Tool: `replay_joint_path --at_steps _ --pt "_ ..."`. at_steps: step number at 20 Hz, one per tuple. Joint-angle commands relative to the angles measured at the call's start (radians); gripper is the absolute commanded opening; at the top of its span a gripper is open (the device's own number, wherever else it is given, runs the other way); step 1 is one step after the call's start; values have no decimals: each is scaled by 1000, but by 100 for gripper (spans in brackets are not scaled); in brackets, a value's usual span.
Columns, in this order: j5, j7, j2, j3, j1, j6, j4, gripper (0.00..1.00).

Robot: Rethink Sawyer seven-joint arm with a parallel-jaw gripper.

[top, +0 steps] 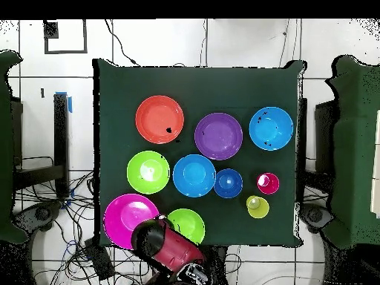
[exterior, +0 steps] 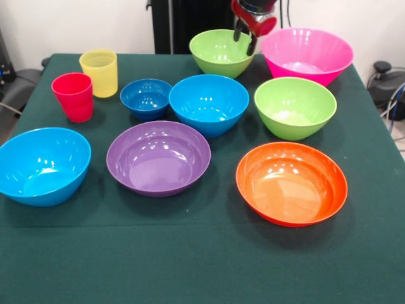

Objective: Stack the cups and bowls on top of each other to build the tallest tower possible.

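All the cups and bowls stand apart and upright on the green table. The yellow cup [exterior: 99,73] and the red cup [exterior: 73,96] are at the left. Next to them are the small dark blue bowl [exterior: 146,98] and a light blue bowl [exterior: 209,103]. A second light blue bowl [exterior: 43,165], the purple bowl [exterior: 158,157] and the orange bowl [exterior: 292,182] form the near row. One lime bowl [exterior: 295,106] is at the right. My gripper [exterior: 244,43] is open and empty, hanging between the far lime bowl [exterior: 220,52] and the pink bowl [exterior: 307,55].
The dark green tablecloth [exterior: 190,266] reaches the near edge. In the overhead view my red arm [top: 167,249] covers part of the pink bowl [top: 122,215] and lime bowl [top: 189,223]. Cables lie on the floor [top: 82,237] beside the table.
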Motion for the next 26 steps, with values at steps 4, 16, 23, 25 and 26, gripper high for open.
replay_joint_path --at_steps 4,16,23,25,26 --pt "32 187 -87 56 15 170 -38 100" --pt "41 188 -31 49 12 152 -75 100" --pt "47 190 26 78 0 92 -104 100" --pt "48 192 35 89 -5 79 -110 100" --pt "49 193 38 97 -11 72 -112 100"
